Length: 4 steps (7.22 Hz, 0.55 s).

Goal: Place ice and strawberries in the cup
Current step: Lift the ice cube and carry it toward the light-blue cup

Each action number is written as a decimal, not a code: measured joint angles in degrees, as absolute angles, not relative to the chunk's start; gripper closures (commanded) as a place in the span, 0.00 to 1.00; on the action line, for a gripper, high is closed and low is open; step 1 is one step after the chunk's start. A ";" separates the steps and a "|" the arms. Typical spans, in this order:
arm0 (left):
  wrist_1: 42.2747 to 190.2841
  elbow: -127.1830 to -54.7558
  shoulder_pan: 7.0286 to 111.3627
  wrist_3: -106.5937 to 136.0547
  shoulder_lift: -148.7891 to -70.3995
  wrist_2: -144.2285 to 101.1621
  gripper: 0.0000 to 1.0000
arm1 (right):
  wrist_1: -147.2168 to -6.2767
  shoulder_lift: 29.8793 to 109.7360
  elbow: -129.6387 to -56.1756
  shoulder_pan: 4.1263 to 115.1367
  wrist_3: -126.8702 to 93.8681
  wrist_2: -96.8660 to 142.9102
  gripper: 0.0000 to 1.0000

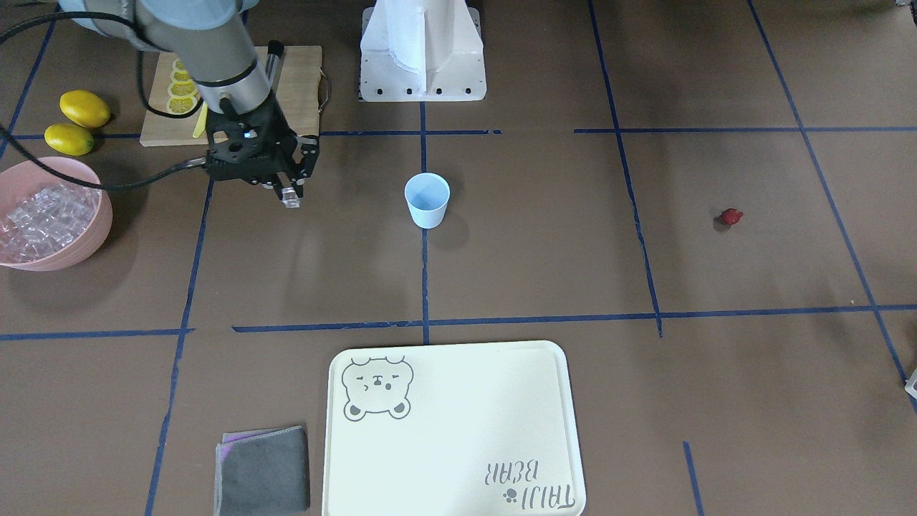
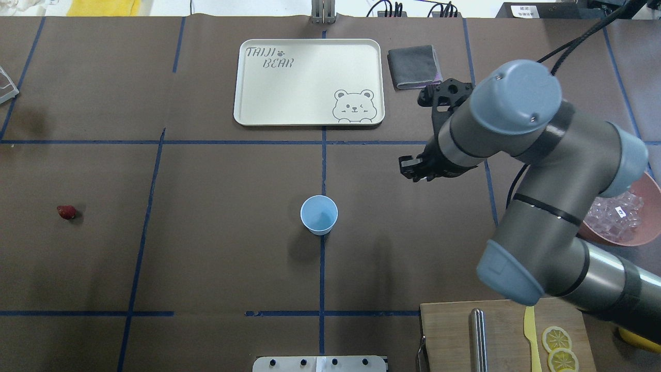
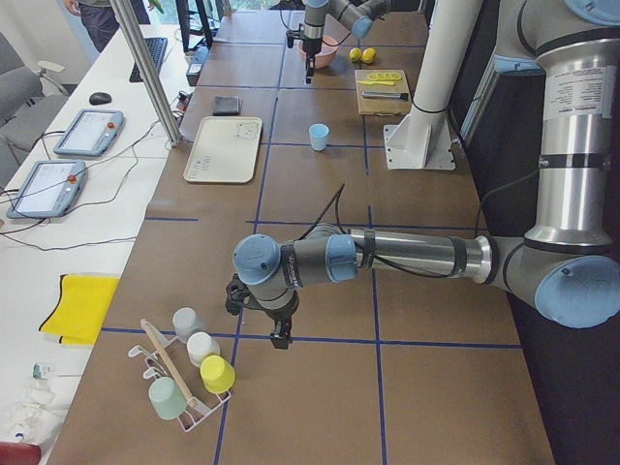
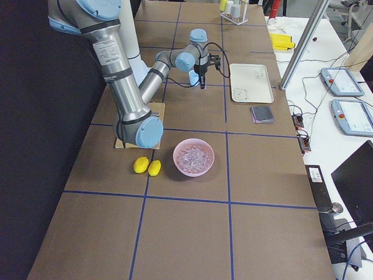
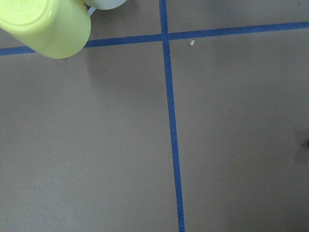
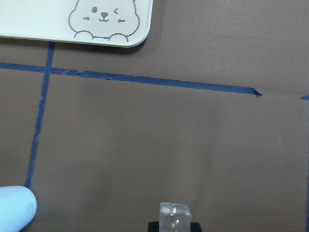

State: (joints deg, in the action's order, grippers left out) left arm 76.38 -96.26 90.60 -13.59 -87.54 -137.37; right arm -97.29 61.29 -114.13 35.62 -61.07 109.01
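The light-blue cup [image 1: 427, 201] stands upright at the table's middle; it also shows in the overhead view [image 2: 319, 215]. My right gripper [image 1: 289, 195] hangs above the table between the pink bowl and the cup, shut on one clear ice cube [image 1: 291, 198]. The cube shows between the fingertips in the right wrist view [image 6: 175, 216], with the cup [image 6: 14, 205] at the lower left edge. The red strawberry [image 1: 731, 216] lies alone on the table, far from my right gripper but near my left one. My left gripper [image 3: 280, 334] shows only in the exterior left view, so I cannot tell whether it is open or shut.
A pink bowl [image 1: 97, 236] of ice cubes [image 1: 43, 218] sits by the right arm. Two lemons [image 1: 75, 122] and a cutting board [image 1: 297, 86] with lemon slices lie behind it. A cream tray [image 1: 451, 430] and grey cloth [image 1: 263, 469] lie opposite. A cup rack [image 3: 184, 378] stands by the left gripper.
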 measured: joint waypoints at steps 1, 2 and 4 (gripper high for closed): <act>76.38 -96.25 90.56 -13.61 -87.58 -137.37 0.00 | -98.80 57.59 -113.05 32.78 -64.98 106.57 1.00; 76.38 -96.26 90.56 -13.62 -87.60 -137.37 0.00 | -99.47 53.63 -110.70 30.20 -68.50 104.14 1.00; 76.38 -96.32 90.58 -13.62 -87.74 -137.37 0.00 | -99.72 46.43 -103.69 26.00 -73.31 99.90 1.00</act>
State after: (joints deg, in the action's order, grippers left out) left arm 76.38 -96.32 90.58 -13.62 -87.74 -137.37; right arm -99.72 46.43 -103.69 26.00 -73.31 99.90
